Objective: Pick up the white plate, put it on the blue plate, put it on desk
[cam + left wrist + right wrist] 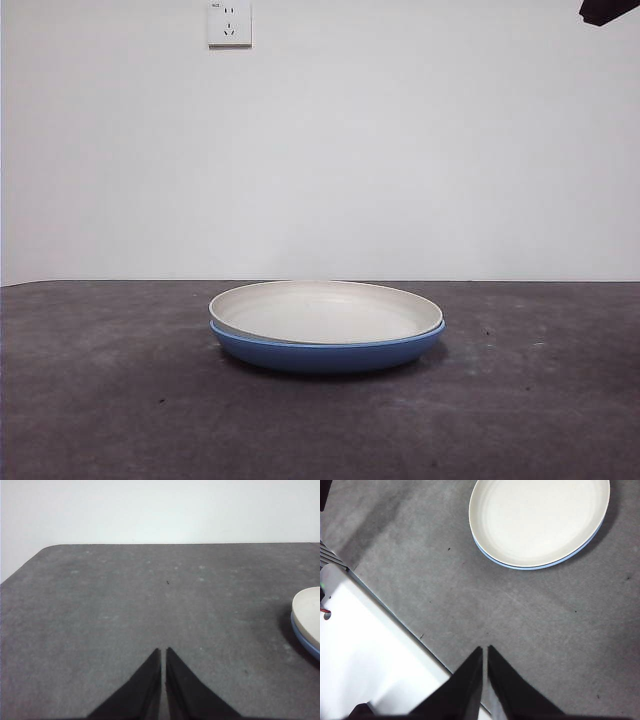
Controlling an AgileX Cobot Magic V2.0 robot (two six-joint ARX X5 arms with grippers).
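The white plate (325,310) lies inside the blue plate (325,352), slightly tilted, on the desk (110,400) at the middle. In the right wrist view the white plate (540,520) covers the blue plate (547,565), of which only a thin rim shows. The left wrist view shows the edges of the white plate (309,615) and the blue plate (302,639). My left gripper (163,652) is shut and empty, low over bare desk, apart from the plates. My right gripper (484,650) is shut and empty, held high above the desk's edge; it is the black tip (605,10) at the top corner.
A white wall with a socket (229,22) stands behind the desk. The desk's rounded corner (45,550) shows in the left wrist view. A white surface (365,660) borders the desk's edge in the right wrist view.
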